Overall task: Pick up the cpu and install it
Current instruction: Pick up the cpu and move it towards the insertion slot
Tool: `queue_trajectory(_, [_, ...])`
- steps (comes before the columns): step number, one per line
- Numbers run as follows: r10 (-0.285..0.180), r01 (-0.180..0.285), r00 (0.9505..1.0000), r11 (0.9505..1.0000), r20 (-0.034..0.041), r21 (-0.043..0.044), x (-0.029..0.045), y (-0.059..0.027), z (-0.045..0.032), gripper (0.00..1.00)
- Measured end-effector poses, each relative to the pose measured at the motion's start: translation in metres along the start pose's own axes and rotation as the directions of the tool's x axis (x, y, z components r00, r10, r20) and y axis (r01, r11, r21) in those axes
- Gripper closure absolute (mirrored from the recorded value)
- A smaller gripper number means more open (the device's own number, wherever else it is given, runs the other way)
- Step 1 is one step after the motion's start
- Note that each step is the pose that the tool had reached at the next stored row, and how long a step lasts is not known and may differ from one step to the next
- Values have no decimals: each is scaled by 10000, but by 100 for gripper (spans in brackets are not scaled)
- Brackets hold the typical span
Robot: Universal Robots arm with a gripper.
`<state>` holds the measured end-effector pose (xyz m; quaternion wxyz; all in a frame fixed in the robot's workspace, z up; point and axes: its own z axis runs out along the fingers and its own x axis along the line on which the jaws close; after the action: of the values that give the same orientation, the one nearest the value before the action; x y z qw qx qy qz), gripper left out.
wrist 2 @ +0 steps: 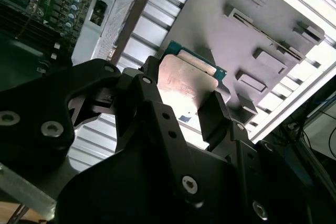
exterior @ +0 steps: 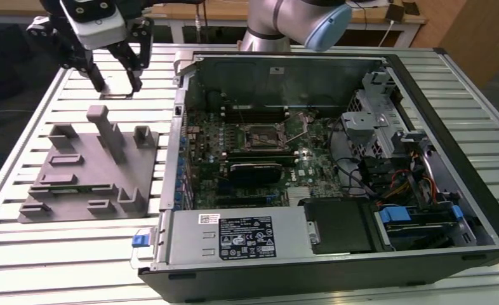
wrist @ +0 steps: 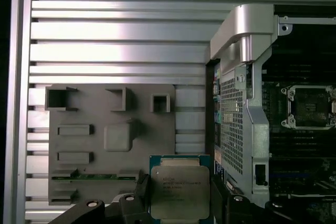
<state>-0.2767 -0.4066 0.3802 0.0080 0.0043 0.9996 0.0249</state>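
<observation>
Pincer (wrist: 180, 205) clamped on the cpu (wrist: 180, 191), one black finger (wrist: 140, 195) on each of two opposite edges. The silver lid faces the camera in both wrist views, with green board edge showing around it. Behind the cpu in the first wrist view is the grey tray (wrist: 113, 129), at its side nearest the case. The tray lies flat on the slatted metal counter (wrist: 121, 35), posts up.

In the exterior view the pincer hangs over the counter at the tray's far end, on the exterior view's left of the open pc case (exterior: 452, 82) and outside it. Case lies on its side just beside the tray. The motherboard socket (exterior: 262, 135) sits mid-board, well apart from the cpu.
</observation>
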Motion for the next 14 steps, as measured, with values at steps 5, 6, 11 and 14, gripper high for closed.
queue_trajectory(5, [1,-1,10000,10000,-2,-1,-157,1,3,46])
queue_trajectory(6, [1,-1,10000,10000,-4,0,-192,2,3,46])
queue_trajectory(11, [1,-1,10000,10000,-5,-1,-358,3,6,46])
queue_trajectory(14, [0,0,10000,10000,-8,0,-468,4,8,46])
